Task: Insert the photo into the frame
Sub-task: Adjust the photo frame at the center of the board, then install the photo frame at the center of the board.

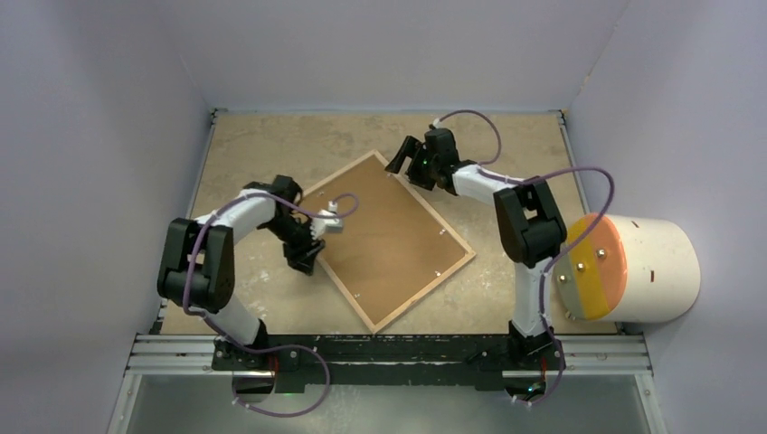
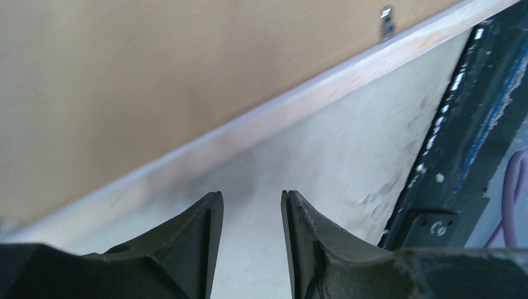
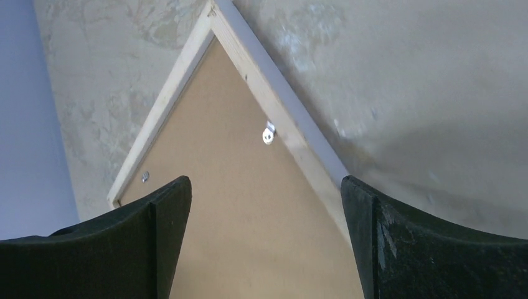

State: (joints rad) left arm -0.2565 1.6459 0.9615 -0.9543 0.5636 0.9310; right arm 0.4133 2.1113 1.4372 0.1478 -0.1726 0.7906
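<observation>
Pale wood frame (image 1: 423,292) lies flat; brown backing board (image 1: 393,235) fills it.

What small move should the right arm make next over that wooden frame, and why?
Probably ease the open right gripper down toward the small metal tab by the far corner of the light wood frame: it hovers above the brown backing board there, holding nothing, and no photo shows.

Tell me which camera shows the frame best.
Top external: nearly the whole frame shows, backing board up, the left arm covering one corner. Left wrist shows a blurred rail with a clip and part of the board; right wrist, one corner with two clips.
</observation>
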